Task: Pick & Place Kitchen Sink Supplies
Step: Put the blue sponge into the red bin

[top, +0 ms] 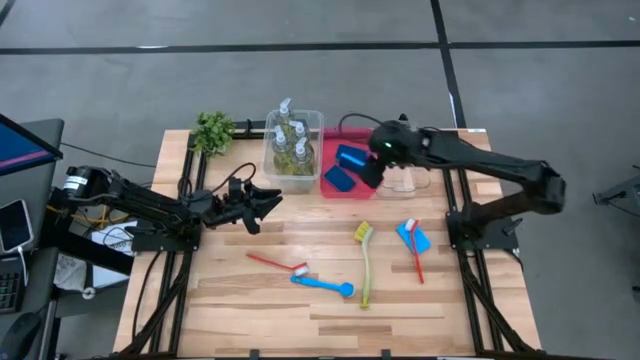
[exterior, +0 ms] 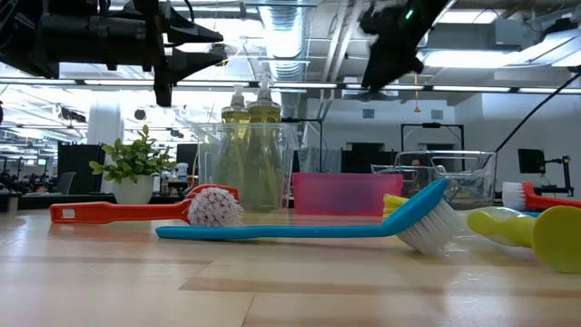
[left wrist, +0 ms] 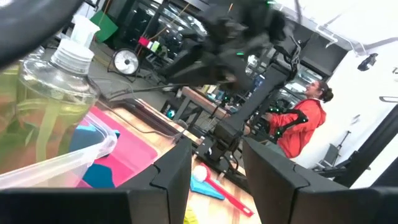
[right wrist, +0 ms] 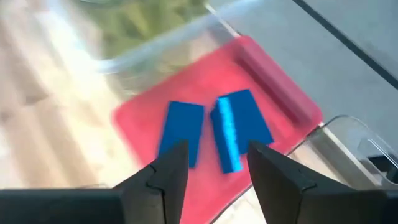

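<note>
Several clear pump bottles of yellow-green soap (top: 290,143) stand in a clear tub (top: 318,118). Two blue sponges (right wrist: 183,132) (right wrist: 241,127) lie in the red tray (right wrist: 273,81). My right gripper (right wrist: 214,155) hovers open above them, also seen in the high view (top: 368,178). My left gripper (top: 268,203) is open and held level above the table, left of the soap tub, pointing toward the table's right; its wrist view (left wrist: 214,152) shows a bottle (left wrist: 43,99) close by. A red brush (top: 275,262), a blue brush (top: 322,285) and a yellow-green brush (top: 364,262) lie on the table. A second red brush (top: 416,250) lies across a third blue sponge (top: 414,238).
A small leafy plant (top: 212,130) stands at the far left corner. A second clear tub (top: 405,182) sits right of the red tray. The wooden table (top: 240,320) has free room along its near edge. A person in red (left wrist: 305,121) sits beyond the table.
</note>
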Controlling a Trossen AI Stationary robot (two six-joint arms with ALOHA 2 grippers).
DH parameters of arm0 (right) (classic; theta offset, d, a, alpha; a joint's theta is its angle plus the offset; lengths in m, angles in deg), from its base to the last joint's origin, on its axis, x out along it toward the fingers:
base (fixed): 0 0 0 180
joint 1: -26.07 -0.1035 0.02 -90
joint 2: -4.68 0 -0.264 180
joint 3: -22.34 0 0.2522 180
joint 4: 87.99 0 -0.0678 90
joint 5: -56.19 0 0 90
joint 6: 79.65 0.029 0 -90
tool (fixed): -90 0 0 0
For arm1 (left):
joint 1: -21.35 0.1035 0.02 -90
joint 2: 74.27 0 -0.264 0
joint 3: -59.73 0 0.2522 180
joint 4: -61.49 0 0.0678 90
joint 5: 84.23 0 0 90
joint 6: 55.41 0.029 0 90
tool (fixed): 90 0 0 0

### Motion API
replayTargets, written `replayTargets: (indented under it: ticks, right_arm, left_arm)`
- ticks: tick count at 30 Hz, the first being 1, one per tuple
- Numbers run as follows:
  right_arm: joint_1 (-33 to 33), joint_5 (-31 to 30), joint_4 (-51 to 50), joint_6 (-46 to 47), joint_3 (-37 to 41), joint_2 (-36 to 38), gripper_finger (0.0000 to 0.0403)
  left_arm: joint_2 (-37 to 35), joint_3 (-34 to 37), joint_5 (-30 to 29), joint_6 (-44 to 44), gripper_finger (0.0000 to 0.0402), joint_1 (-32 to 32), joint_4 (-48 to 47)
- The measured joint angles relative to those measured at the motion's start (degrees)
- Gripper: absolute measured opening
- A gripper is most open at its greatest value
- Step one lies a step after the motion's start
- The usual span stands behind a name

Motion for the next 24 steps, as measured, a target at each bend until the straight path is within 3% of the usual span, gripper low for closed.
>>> replayTargets:
  ticks: [5, 13, 24]
  right_arm:
    - [-6.5, -2.4, -7.6, 4.6, 0.0, 7.7, 0.015]
    - [-18.3, -8.6, -29.3, 22.5, 0.0, 16.6, 0.0143]
    - [-33.3, -10.1, -44.1, 46.7, 0.0, 20.4, 0.0133]
  left_arm:
    - [0.0, 0.0, -0.1, 0.0, 0.0144, 0.0, 0.0]
    - [0.0, 0.0, -0.1, 0.6, 0.0144, 0.0, 0.0]
    - [0.0, 0.0, -0.1, 2.2, 0.0144, 0.0, -0.2]
